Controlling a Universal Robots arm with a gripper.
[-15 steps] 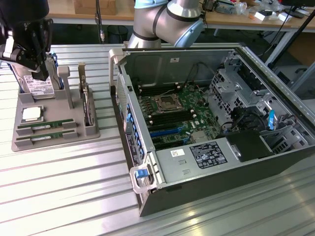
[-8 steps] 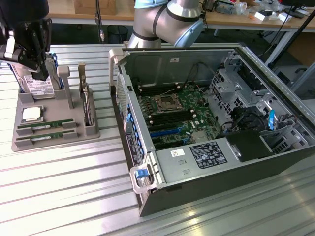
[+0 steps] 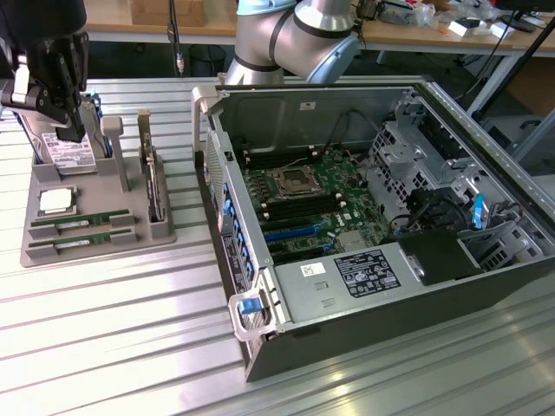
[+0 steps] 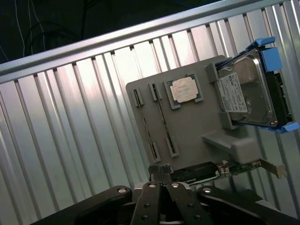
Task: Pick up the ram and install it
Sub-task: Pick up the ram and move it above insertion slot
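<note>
Currently the gripper (image 3: 71, 130) is hovering over the hard drive (image 3: 69, 154) end of the gray tray (image 3: 104, 198) with fingers (image 4: 151, 201) clenched empty, while the ram (image 3: 82, 223) is lying slotted beside its twin (image 3: 76, 243), so descending unopened would be risking striking it or jarring that twin.

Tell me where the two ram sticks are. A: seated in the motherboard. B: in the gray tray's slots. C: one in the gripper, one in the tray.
B: both ram sticks lie side by side in the gray tray.
</note>
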